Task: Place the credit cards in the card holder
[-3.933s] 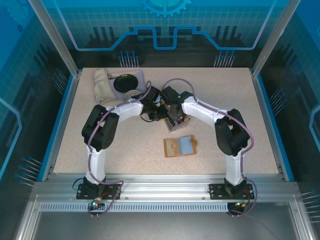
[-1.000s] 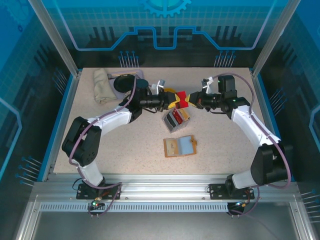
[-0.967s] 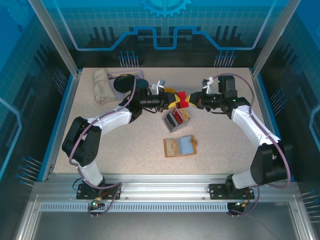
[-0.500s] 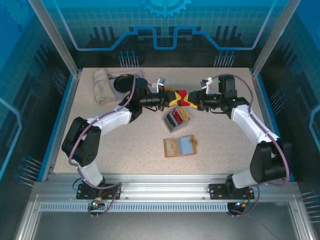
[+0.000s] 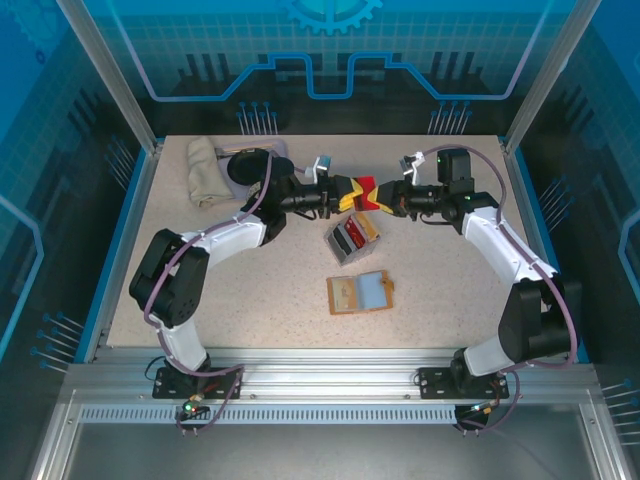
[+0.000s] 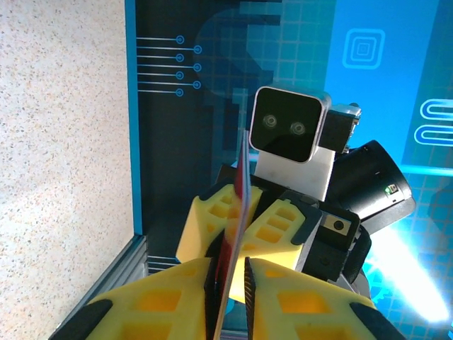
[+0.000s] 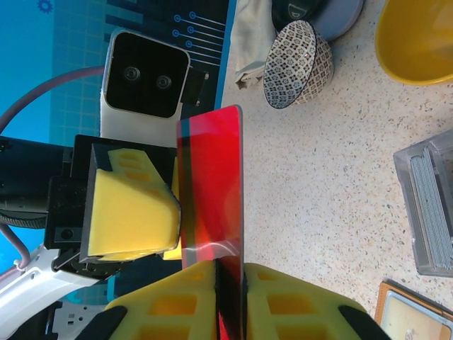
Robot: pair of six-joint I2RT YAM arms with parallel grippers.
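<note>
red card [image 7: 210, 184], yellow bowl [image 7: 417, 39], net-patterned cup [image 7: 297, 64]

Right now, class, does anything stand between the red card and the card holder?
The left gripper and right gripper hold the red card in the air. The grey tray lies on the table between it and the open holder; lifted, the card should clear it.

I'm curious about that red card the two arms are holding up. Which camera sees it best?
The right wrist view: the red card faces it, broad side showing. The left wrist view catches the card edge-on, a thin line; the top view shows a small red patch.
</note>
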